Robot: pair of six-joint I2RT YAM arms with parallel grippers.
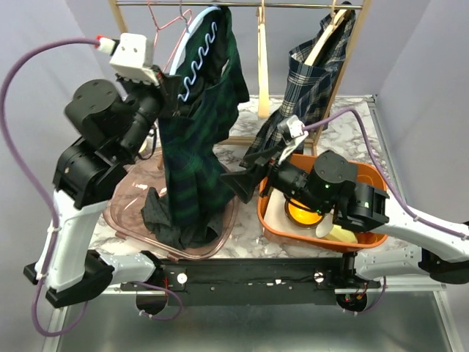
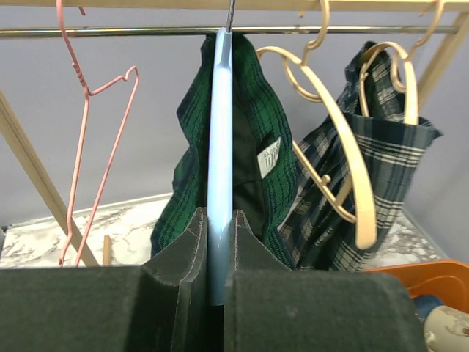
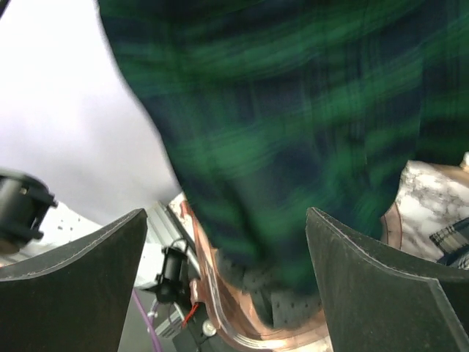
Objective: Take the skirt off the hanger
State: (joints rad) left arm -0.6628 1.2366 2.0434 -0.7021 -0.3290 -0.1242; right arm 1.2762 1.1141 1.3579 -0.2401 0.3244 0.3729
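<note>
A dark green plaid skirt [image 1: 198, 147] hangs from a light blue hanger [image 1: 201, 55] on the rail, its hem trailing into the pink bin [image 1: 124, 213]. My left gripper [image 1: 170, 95] is shut on the blue hanger's [image 2: 219, 169] lower end, with the skirt [image 2: 260, 147] draped behind it. My right gripper [image 1: 238, 183] is open beside the skirt's lower right side. In the right wrist view the skirt [image 3: 293, 132] fills the space ahead of the spread fingers [image 3: 381, 293], blurred.
A pink wire hanger [image 2: 95, 147] hangs left. Wooden hangers [image 2: 344, 161] and a blue-white plaid garment [image 1: 308, 88] hang right. An orange bin [image 1: 363, 243] with a bowl sits behind my right arm. Dark clothing [image 1: 168, 220] lies in the pink bin.
</note>
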